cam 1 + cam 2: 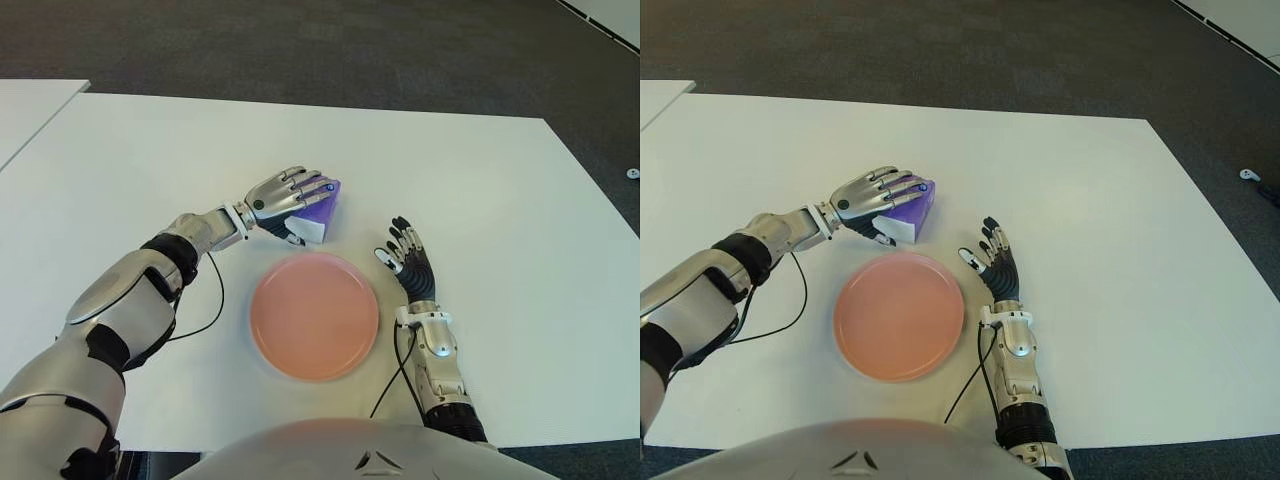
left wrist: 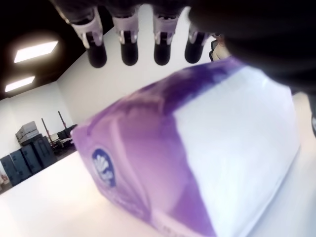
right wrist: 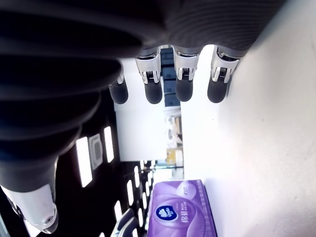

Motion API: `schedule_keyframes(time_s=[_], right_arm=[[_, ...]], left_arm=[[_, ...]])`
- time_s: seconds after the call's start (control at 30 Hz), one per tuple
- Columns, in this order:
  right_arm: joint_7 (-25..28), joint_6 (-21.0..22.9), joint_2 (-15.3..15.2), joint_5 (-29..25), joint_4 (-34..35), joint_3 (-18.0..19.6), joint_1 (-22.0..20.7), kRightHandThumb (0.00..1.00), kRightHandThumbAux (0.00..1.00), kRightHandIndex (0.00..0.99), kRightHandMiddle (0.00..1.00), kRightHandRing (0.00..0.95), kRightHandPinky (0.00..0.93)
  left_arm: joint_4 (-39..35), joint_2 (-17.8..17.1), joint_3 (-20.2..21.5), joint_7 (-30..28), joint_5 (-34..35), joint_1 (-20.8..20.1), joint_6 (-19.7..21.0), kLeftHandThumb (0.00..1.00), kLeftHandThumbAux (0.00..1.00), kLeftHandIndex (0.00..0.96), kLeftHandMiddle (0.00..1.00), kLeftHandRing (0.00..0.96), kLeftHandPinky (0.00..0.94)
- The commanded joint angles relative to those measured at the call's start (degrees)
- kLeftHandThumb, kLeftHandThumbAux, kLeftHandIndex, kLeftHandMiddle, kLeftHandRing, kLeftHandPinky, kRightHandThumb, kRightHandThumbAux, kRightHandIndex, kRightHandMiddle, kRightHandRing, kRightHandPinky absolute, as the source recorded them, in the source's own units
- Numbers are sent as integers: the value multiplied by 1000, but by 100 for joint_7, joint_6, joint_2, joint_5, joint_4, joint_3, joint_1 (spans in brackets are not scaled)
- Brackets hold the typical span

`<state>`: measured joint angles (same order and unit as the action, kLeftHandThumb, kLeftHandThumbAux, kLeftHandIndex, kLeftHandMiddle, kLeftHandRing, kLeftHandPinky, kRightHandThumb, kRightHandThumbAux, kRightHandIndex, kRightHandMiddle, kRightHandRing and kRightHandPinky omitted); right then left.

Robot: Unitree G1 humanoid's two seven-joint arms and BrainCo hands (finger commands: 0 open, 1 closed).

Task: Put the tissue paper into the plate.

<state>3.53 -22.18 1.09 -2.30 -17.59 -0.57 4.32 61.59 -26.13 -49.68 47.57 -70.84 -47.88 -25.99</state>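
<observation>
A purple and white tissue pack [image 1: 325,212] lies on the white table [image 1: 480,190], just beyond the far rim of the round pink plate [image 1: 314,315]. My left hand [image 1: 292,196] arches over the pack from the left, four fingers stretched across its top and the thumb by its white end. In the left wrist view the fingertips [image 2: 129,49] stand off from the tissue pack [image 2: 197,163] with a gap between them. My right hand [image 1: 408,258] shows to the right of the plate, fingers spread and holding nothing.
A black cable [image 1: 205,315] runs from my left forearm across the table left of the plate. Another cable [image 1: 395,375] trails by the right wrist. A second white table [image 1: 25,110] stands at the far left. Dark carpet lies beyond.
</observation>
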Motion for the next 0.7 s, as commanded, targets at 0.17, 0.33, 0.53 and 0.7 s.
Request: schedule_keyframes(time_s=[0.17, 0.33, 0.53, 0.7], right_arm=[[7, 452, 18, 4, -745, 21, 510, 0, 663, 0, 0, 0, 1], [27, 454, 11, 5, -734, 15, 522, 0, 666, 0, 0, 0, 0], [85, 422, -9, 2, -708, 6, 545, 0, 649, 0, 0, 0, 0], [120, 384, -15, 0, -728, 8, 544, 0, 646, 0, 0, 0, 0]], left_arm=[[227, 92, -155, -150, 30, -68, 51, 23, 297, 0, 0, 0, 0], [291, 94, -196, -185, 19, -98, 106, 25, 295, 0, 0, 0, 0], [307, 75, -241, -159, -14, -136, 211, 14, 288, 0, 0, 0, 0], [331, 74, -287, -95, -38, -165, 302, 6, 287, 0, 0, 0, 0]])
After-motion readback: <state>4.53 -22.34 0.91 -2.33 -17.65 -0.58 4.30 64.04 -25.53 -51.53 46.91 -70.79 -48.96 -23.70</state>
